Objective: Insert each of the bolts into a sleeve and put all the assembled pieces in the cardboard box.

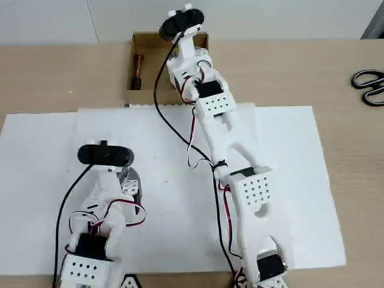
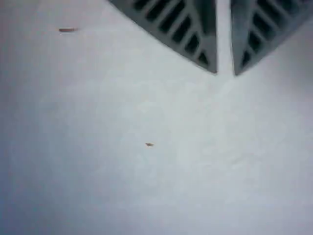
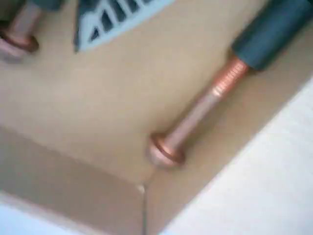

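Right arm is standing stretched out across the white paper (image 1: pixel 36 180) to the cardboard box (image 1: pixel 144 96) at the far side of the table (image 1: pixel 60 72). Its wrist is hanging over the box and hiding most of the inside.

Right gripper (image 3: pixel 100 24) is showing as a ribbed grey piece low inside the box, cut off at the frame edge. Open or closed: cannot tell.

A copper bolt (image 3: pixel 190 122) is lying on the box floor with its head near a corner. Its threaded end is sitting in a dark sleeve (image 3: pixel 274 27) that is running out of frame. A second bolt (image 3: pixel 17 36) is showing just beside the gripper, only the head and a bit of shank. Held or lying loose: cannot tell.

In the high view, one bolt-and-sleeve piece (image 1: pixel 138 69) is lying along a side wall of the box. Which of the two it is: cannot tell.

Left arm is sitting folded at the near side. Left gripper (image 2: pixel 225 71) is hanging close over the paper, jaws drawn nearly together with a thin strip of paper showing between them and nothing in them. Tiny brown flecks (image 2: pixel 149 144) are lying on the paper, too small to identify.

Scissors (image 1: pixel 369 84) are lying at the table's edge, partly cut off.
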`<state>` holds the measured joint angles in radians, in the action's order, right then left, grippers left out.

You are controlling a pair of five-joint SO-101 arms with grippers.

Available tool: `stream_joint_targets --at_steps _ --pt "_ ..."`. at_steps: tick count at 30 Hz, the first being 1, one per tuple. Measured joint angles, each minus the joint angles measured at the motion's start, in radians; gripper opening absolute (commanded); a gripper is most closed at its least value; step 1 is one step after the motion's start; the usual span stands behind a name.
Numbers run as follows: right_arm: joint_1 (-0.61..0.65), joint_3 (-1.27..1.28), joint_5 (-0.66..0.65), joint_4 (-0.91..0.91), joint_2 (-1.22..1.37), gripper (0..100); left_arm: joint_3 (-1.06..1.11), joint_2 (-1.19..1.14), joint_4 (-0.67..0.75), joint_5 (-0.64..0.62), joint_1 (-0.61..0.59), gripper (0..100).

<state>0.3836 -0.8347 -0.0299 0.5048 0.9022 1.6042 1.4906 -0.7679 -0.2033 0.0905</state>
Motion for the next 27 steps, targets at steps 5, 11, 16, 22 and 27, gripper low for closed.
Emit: stream_joint_targets --at_steps 5,11,16,22,27 --pt "0.0 -0.021 0.0 0.0 0.002 14.7 0.0 0.0 0.0 0.0 0.0 1" --pt "0.0 -0.13 -0.003 0.121 0.002 10.4 0.0 0.0 0.0 0.0 0.0 1" --pt "0.0 -0.258 -0.003 0.245 0.002 9.7 0.0 0.0 0.0 0.0 0.0 1" --pt "0.0 -0.453 -0.003 0.439 0.002 9.7 0.0 0.0 0.0 0.0 0.0 1" --pt "0.002 -0.609 -0.003 0.626 0.002 9.7 0.0 0.0 0.0 0.0 0.0 1"
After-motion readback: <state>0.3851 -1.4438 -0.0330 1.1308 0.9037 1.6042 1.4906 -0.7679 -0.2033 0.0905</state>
